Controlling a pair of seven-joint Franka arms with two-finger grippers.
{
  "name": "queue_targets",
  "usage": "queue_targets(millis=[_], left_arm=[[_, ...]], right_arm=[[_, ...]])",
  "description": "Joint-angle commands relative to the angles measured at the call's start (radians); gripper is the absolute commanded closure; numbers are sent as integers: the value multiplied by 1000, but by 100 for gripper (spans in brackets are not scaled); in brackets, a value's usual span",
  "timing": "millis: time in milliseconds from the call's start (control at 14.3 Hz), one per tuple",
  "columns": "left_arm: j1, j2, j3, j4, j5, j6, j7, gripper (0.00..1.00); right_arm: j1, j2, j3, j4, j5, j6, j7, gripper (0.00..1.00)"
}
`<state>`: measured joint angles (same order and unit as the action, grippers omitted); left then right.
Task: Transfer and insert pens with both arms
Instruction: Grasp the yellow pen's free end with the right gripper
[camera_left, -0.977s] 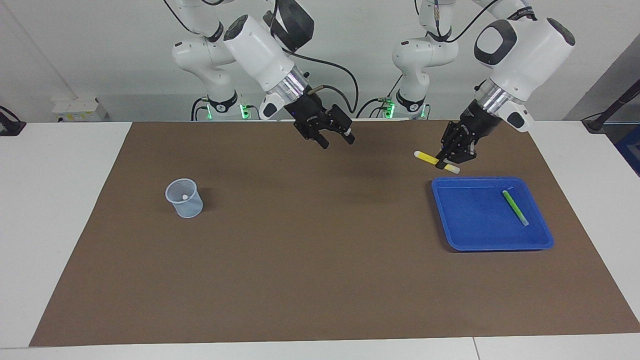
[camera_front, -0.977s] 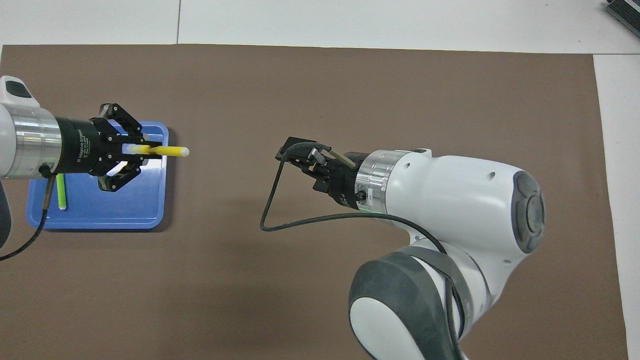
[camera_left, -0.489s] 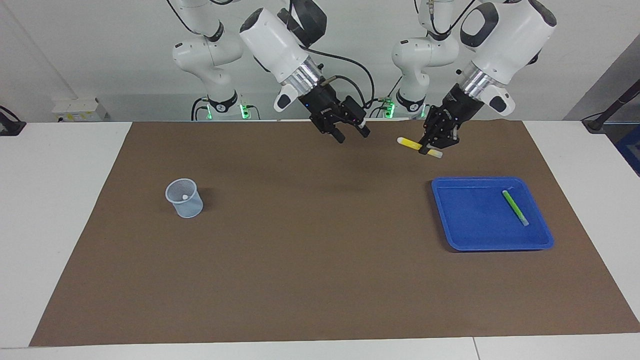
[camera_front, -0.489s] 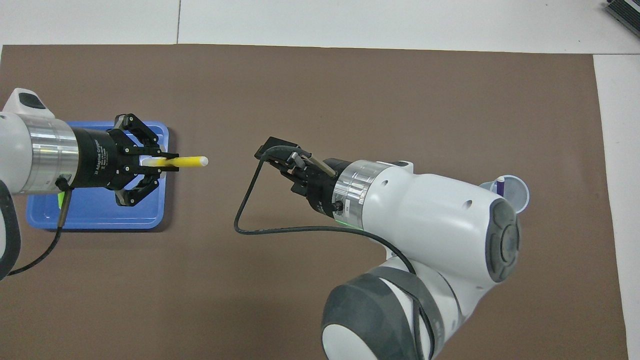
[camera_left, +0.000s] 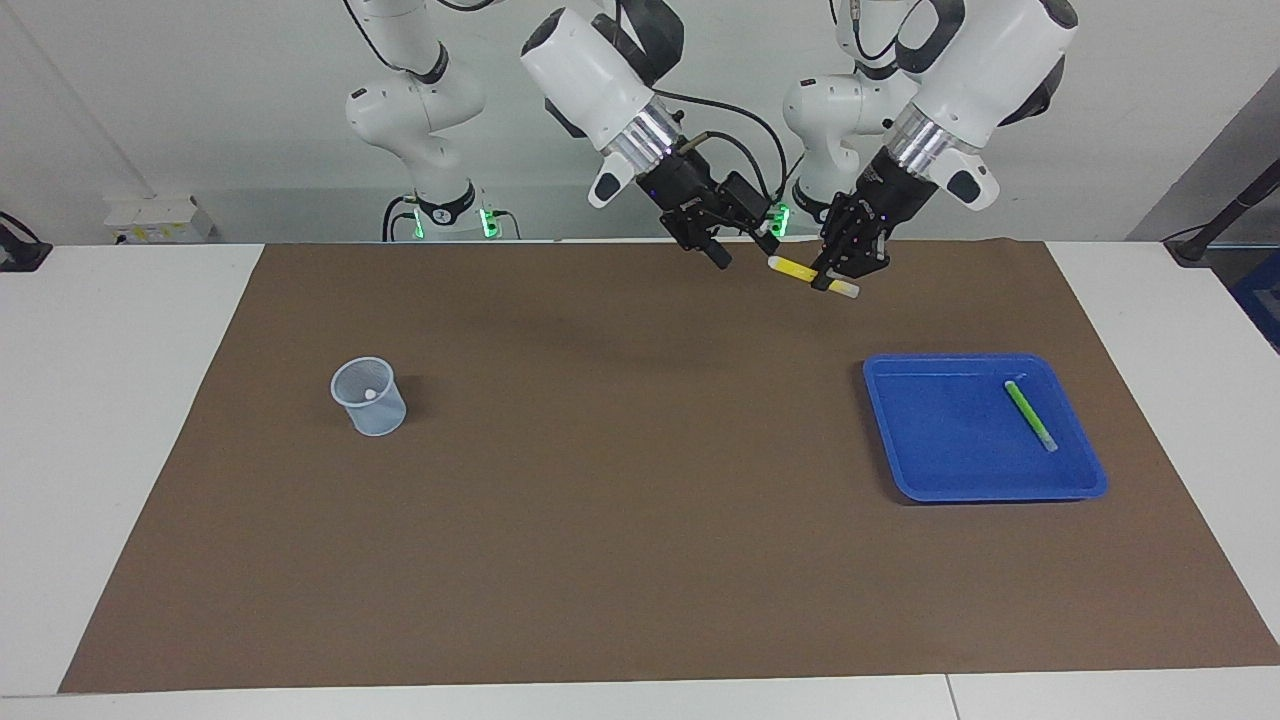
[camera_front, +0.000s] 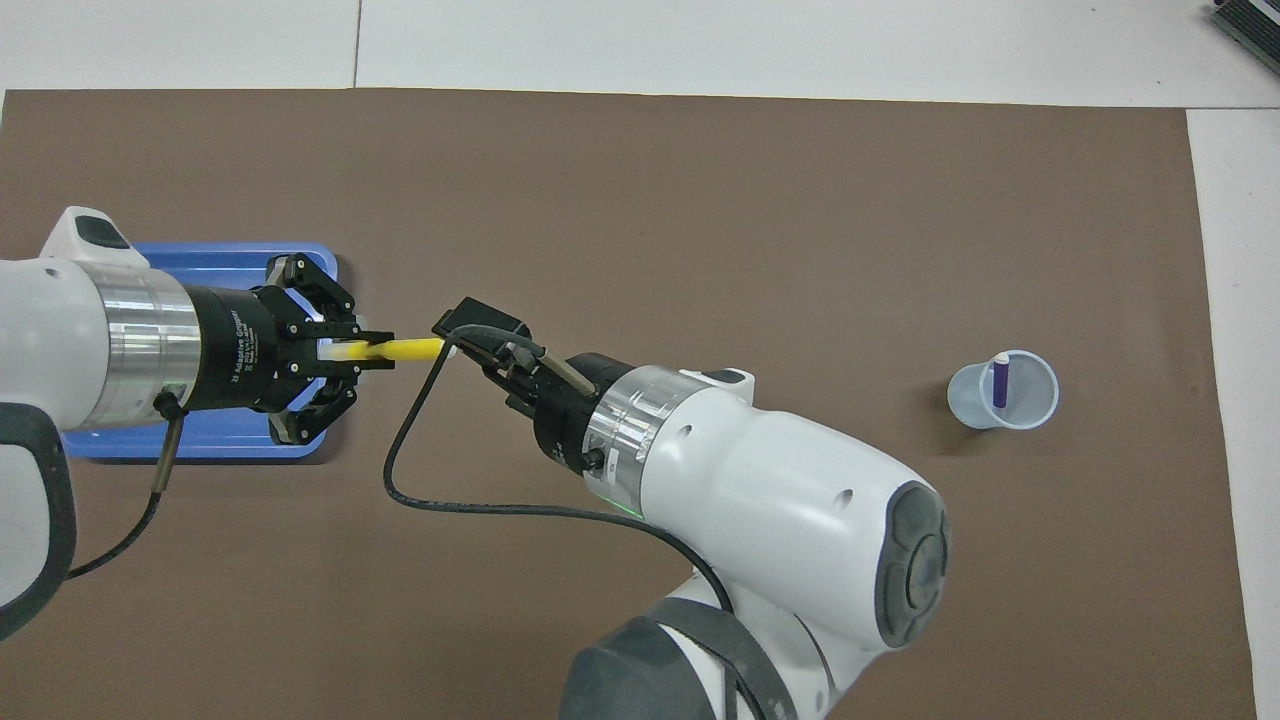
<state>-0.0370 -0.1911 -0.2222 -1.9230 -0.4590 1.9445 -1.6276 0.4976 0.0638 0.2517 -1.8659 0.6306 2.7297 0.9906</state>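
We count three pens, and they stand at three different stages. The purple pen (camera_front: 1000, 383) is already upright in the clear cup (camera_front: 1003, 390), which stands on the brown mat (camera_left: 620, 520) toward the right arm's end of the surface, so that one looks finished. The yellow pen (camera_left: 797, 270) is in mid-transfer: the left gripper (camera_left: 840, 272) is clamped on it near one pale end and holds it roughly level in the air, above the middle of the mat's depth and clear of the blue tray (camera_left: 900, 480). The right gripper (camera_left: 742, 252) is up beside it with its fingers spread wide and nothing in them, and the free end of the yellow pen points into that gap; whether the fingers touch the pen yet we cannot tell. The green pen (camera_left: 1031, 415) lies flat in the tray, untouched, toward the left arm's end. By our reckoning we are about a third of the way through: what is left is for the right gripper to take the yellow pen, the left to let go, the pen to be carried over and stood in the cup, and then the whole round again for the green one
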Motion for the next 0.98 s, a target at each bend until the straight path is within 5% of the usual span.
queue_targets(millis=[0,489,698,907], left_arm=[[-15,-36,4,-30,-12,-6,-24,100],[-15,-48,-9,-34,-12,-6,-40,100],[-15,-50,-9,-36,-12,-7,-44,100],[-15,-53,-9,-37,-12,-9,-43,100]], right_arm=[[12,31,0,51,27,7,17,0],[85,100,0,62,27,148,22,0],[84,100,0,63,26,145,13,19],[72,100,-2,65,18,140,3,20]])
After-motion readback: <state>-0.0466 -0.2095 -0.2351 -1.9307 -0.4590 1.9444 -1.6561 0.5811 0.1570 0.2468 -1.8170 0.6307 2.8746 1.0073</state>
